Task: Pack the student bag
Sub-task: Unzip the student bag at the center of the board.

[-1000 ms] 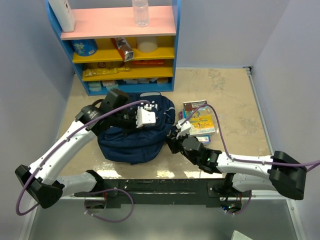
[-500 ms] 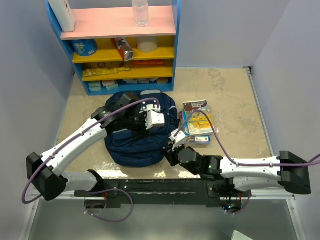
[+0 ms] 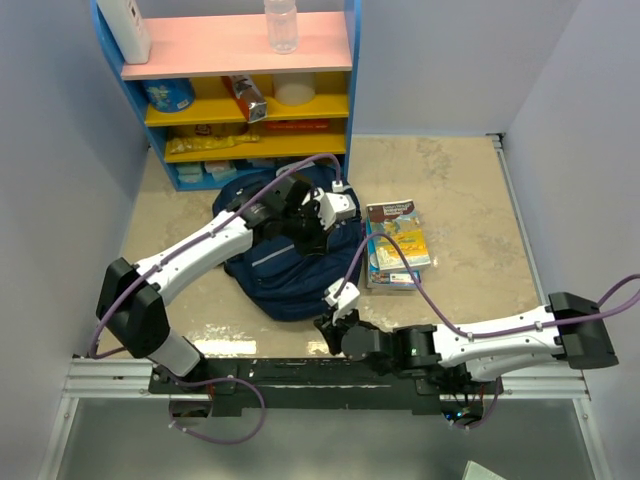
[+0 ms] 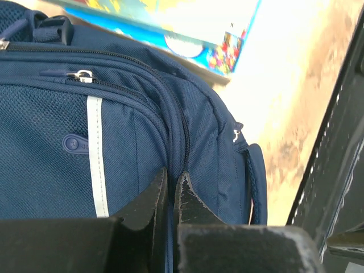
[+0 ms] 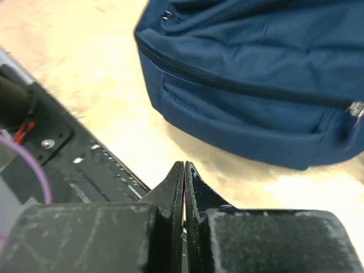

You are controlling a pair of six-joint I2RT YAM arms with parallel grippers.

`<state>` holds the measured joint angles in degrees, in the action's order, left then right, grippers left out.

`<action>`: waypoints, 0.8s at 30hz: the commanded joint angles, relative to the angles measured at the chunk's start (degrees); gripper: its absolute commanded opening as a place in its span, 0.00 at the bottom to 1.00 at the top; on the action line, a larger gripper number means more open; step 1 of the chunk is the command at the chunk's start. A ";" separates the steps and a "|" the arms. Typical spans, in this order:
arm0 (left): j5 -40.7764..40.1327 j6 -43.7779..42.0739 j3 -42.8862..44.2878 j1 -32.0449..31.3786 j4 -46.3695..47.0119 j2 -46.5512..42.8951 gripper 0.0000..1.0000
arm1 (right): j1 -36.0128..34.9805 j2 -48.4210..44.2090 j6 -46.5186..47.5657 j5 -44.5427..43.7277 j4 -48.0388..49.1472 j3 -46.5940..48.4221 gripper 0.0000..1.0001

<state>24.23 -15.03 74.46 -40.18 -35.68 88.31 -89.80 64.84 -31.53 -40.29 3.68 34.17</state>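
The student bag (image 3: pixel 285 280) is being seen lying on the table (image 3: pixel 470 210), left of centre, with its far end close to the foot of the blue shelf unit (image 3: pixel 352 90) and its near end pointing toward the black rail (image 3: pixel 300 372) at the near edge. A small stack of colourful books (image 3: pixel 400 245) is being shown flat on the table just to the right of the bag.

The left arm is being reached across from the near left, and the left gripper (image 4: pixel 172 177) is being pressed onto the right-hand part of the bag. In the left wrist view its fingers are being held almost together, with only a thin slit between them, and a zip seam of the bag is being shown running straight into that slit, so a narrow fold of the bag appears to be pinched there. A light-grey stripe (image 4: pixel 96 153) and a metal zip pull (image 4: pixel 84 75) are being shown on the front panel to the left of the fingers.

The right arm is being stretched low along the near edge, from the right toward the left. The right gripper (image 5: pixel 183 165) is being held fully closed, finger against finger, with nothing between them, over bare table just near of the bag's near end and apart from it.
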 commanded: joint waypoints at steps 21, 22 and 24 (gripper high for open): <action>-5.24 -4.58 -1.15 3.17 -7.30 -12.11 0.00 | 13.50 -16.79 4.81 -1.74 -7.56 -2.28 0.66; -5.50 -4.05 -2.11 3.79 -7.30 -12.55 0.00 | 14.55 -10.50 4.55 -0.50 -8.07 -1.14 0.66; -5.16 -3.61 -3.17 6.07 -7.56 -14.65 0.00 | 20.06 -4.31 1.22 4.49 -11.49 3.96 0.65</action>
<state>21.02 -20.56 72.49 -38.00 -43.90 79.00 -75.81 49.71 -28.80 -45.80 -6.50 31.11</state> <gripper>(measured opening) 0.058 0.657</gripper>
